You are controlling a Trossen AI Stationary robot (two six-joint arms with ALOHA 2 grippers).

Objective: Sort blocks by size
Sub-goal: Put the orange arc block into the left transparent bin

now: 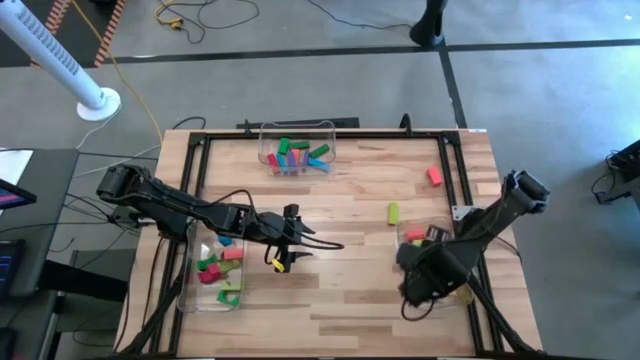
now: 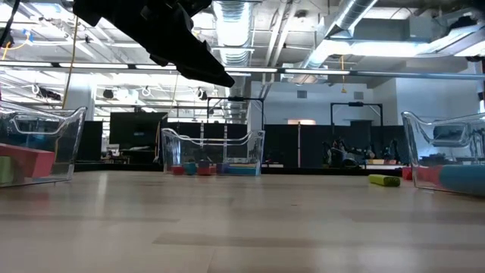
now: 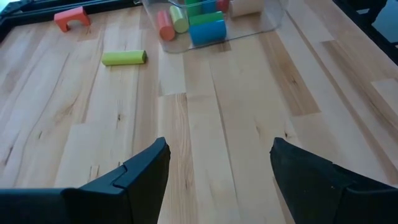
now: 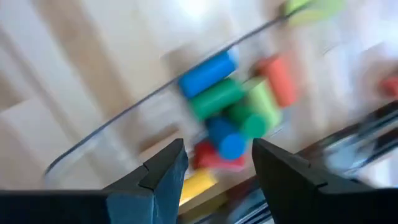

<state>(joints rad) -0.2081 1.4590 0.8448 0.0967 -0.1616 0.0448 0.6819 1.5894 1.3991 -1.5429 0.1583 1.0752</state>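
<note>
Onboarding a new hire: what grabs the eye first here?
Three clear bins of bright blocks: one at the far edge, one under the left arm, one under the right gripper, whose jaws stand open above it. Two strays lie on bare wood: a green cylinder and a red arch.

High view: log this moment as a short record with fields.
left gripper: open, empty, over mid table
right gripper: open, empty, above right bin
loose blocks: green cylinder, red arch on table
left bin: holds blocks
far bin: holds blocks
</note>
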